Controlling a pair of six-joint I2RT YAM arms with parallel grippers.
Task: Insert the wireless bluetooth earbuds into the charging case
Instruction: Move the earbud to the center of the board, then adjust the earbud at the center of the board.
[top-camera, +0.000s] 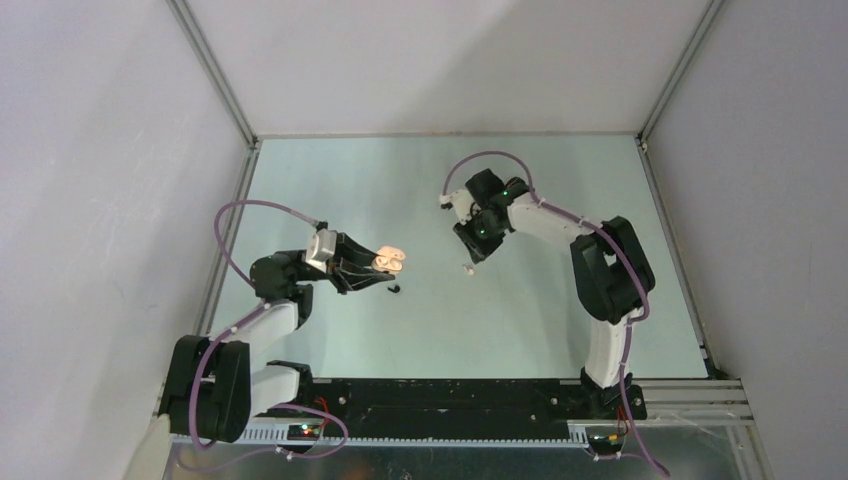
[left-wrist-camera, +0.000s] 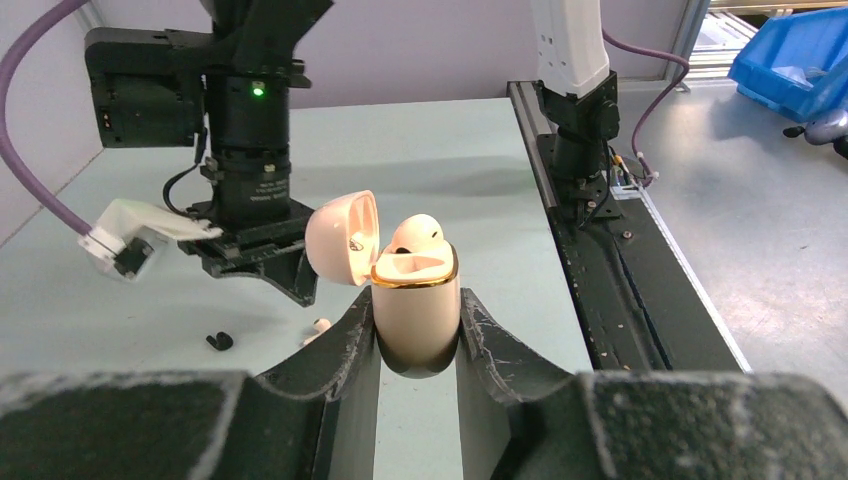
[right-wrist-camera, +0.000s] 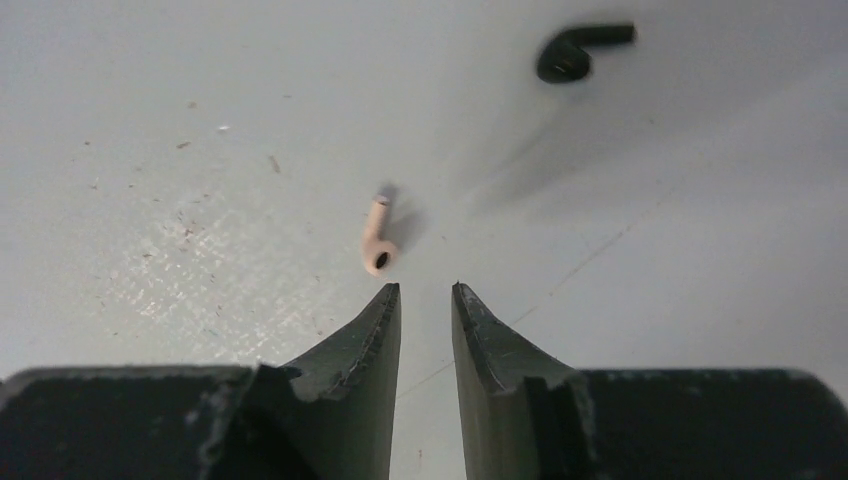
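Case (left-wrist-camera: 417, 300) clamped in left gripper (left-wrist-camera: 418, 340), lid open for loading; right gripper (right-wrist-camera: 426, 295), narrowly parted and empty, hovers over loose cream bud (right-wrist-camera: 379, 237), presumably next pick.

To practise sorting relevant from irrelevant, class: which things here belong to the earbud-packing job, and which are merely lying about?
Belongs to the job:
- charging case, lid open, clamped in the left gripper
- seated cream earbud, in the case
- loose cream earbud
- right gripper, empty

Just lying about:
- loose black earbud
- blue bin
- purple cable
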